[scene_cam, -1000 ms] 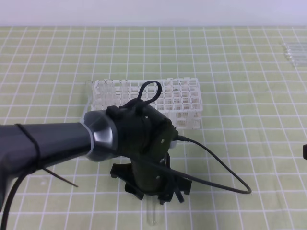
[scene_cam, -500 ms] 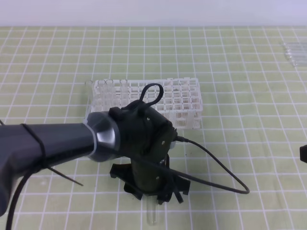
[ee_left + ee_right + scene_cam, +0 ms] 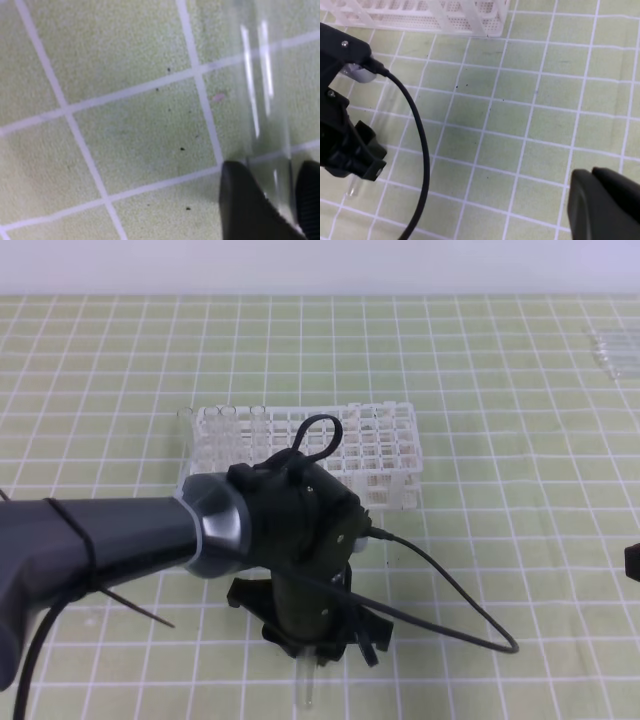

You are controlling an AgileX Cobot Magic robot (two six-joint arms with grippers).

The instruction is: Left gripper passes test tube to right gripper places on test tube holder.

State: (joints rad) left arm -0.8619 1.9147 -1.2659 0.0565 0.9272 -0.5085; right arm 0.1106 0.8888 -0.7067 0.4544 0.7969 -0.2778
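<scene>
My left gripper (image 3: 310,652) points straight down at the green grid mat, in front of the white test tube holder (image 3: 385,455). The clear test tube (image 3: 305,687) pokes out below it toward the front edge. In the left wrist view the test tube (image 3: 262,100) runs between the two black fingertips (image 3: 242,197), which press on either side, so my left gripper (image 3: 270,170) is shut on it. My right gripper (image 3: 600,200) sits low at the right, fingers together with nothing between them, far from the tube end (image 3: 354,188). Only a black sliver of it (image 3: 632,560) shows overhead.
A few tubes stand upright in the holder's left cells (image 3: 222,422). Loose spare tubes (image 3: 612,348) lie at the far right back. A thin black cable (image 3: 455,605) loops from the left gripper over the mat to the right. The holder's front corner (image 3: 485,20) shows in the right wrist view.
The tube end under the left gripper has shifted a little left and tilted. The left gripper has settled slightly lower. The right gripper has stayed at the right edge.
</scene>
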